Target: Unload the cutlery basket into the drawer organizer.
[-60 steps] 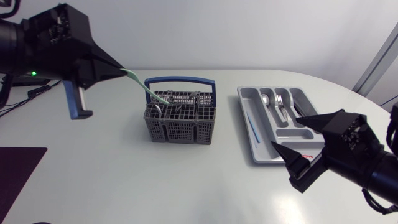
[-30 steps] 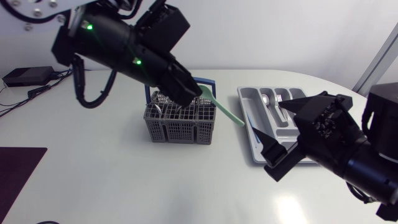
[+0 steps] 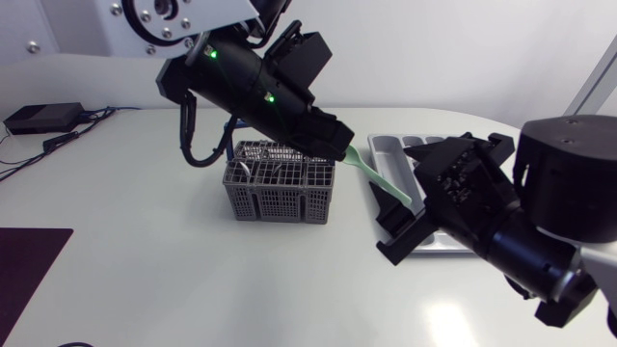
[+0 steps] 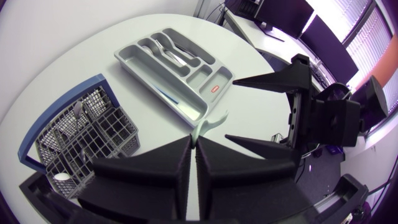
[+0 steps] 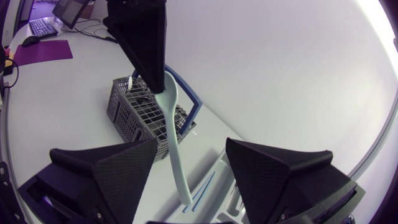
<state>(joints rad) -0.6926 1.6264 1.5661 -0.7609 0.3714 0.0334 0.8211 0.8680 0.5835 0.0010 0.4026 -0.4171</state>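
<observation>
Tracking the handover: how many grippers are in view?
2. The left gripper, near the basket, is shut on the green spoon; the right gripper, open, flanks the spoon's free end.

This looks like a robotics lab: a left arm [image 3: 251,82] and a right arm [image 3: 569,183] hang over a plain white table [image 3: 145,260] where a cutlery basket [image 3: 280,188] stands. A black box [image 3: 40,118] with cables [image 3: 72,138] lies at the table's far left edge.

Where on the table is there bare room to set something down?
Bare table: between basket and mat, and before the basket to the near edge. Crowded: between basket and organizer, where the left end effector holds the spoon by the right end effector.
</observation>
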